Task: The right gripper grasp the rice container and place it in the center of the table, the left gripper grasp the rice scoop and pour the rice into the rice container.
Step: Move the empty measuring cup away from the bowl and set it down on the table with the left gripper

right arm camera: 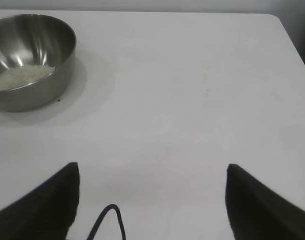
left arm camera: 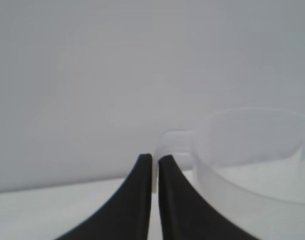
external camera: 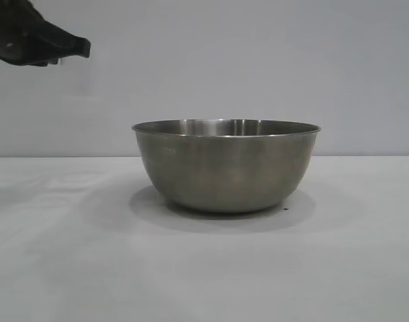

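Left tool [left arm camera: 155, 162] is clamped on rice scoop [left arm camera: 250, 155] handle; right tool [right arm camera: 151, 172] is spread wide, empty. Rice [right arm camera: 22, 76] in rice container [external camera: 226, 164] is revealed by right wrist view only.

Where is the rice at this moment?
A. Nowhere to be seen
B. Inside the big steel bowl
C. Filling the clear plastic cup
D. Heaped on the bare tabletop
B: the right wrist view shows the rice lying as a white heap inside the rice container, while the rice scoop, gripped by its handle in the left gripper, looks empty.
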Controlling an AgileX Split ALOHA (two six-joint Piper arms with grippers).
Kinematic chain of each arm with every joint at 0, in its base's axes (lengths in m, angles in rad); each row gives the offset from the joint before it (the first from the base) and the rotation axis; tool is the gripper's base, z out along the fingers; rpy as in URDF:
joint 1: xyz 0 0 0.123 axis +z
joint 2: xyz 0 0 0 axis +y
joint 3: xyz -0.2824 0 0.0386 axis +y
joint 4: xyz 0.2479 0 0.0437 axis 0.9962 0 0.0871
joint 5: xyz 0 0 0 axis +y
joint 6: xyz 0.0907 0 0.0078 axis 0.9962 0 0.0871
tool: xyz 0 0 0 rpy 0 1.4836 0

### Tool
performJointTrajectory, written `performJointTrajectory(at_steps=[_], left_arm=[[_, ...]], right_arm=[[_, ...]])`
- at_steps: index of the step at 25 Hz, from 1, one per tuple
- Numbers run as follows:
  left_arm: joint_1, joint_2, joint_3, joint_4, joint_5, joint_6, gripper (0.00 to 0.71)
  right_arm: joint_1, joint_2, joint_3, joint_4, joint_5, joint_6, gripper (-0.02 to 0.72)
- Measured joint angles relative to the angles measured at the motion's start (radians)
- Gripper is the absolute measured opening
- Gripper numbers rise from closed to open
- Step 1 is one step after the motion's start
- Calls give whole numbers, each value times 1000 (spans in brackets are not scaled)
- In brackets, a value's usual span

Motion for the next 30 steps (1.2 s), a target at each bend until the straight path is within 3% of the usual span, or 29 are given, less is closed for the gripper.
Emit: performJointTrajectory(at_steps=[4, 9, 18, 29, 30], left_arm=[[0, 79, 0, 21, -99, -36, 0], [0, 128, 2, 25, -138, -75, 0], [0, 136, 106, 27, -145, -105, 0], [0, 136, 117, 62, -145, -109, 0], [0, 136, 117, 62, -145, -109, 49]], right_arm=[[0, 0, 0, 0, 0, 0, 549], [0, 0, 0, 0, 0, 0, 549], [0, 0, 0, 0, 0, 0, 549], [0, 0, 0, 0, 0, 0, 549], [0, 0, 0, 0, 0, 0, 549]])
